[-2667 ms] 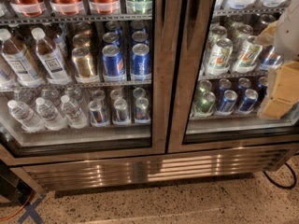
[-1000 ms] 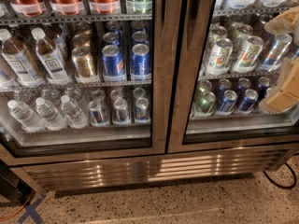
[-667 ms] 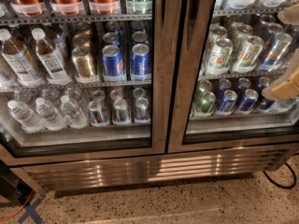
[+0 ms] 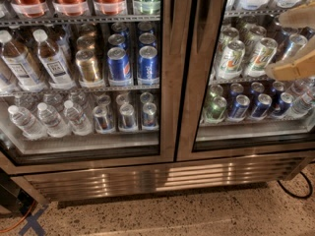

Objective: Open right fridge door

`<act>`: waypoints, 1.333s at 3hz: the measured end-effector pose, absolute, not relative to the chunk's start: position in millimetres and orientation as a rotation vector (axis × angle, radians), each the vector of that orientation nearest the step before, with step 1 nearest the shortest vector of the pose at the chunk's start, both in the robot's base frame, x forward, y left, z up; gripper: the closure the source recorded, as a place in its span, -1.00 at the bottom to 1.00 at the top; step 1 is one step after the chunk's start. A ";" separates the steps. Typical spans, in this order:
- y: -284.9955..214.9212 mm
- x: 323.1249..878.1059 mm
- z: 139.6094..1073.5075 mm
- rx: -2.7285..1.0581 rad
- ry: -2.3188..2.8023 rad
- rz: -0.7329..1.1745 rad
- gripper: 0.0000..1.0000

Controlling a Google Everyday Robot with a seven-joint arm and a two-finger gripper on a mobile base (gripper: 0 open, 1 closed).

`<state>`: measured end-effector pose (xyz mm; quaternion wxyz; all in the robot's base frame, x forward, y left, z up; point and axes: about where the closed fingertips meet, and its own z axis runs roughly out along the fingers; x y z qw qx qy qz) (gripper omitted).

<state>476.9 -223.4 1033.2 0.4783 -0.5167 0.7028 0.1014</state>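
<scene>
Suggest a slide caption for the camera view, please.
Open end effector hovering before the glass near the right edge of the closed right fridge door.

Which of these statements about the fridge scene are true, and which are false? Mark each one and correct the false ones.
1. The end effector is at the right edge of the view, in front of the right fridge door. True.
2. Its fingers are pressed together. False: they stand apart, one above the other.
3. Water bottles lie on the bottom shelf behind the left door. True.
4. Blue cans show only behind the right door. False: some also stand behind the left door.
5. A black cable lies on the floor at lower right. True.
</scene>
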 end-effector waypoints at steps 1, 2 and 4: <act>-216.3 486.2 1031.3 -1.246 1.648 0.361 -0.22; -207.9 493.9 1029.7 -1.262 1.598 0.437 -0.24; -194.3 515.5 1032.0 -1.314 1.522 0.500 -0.28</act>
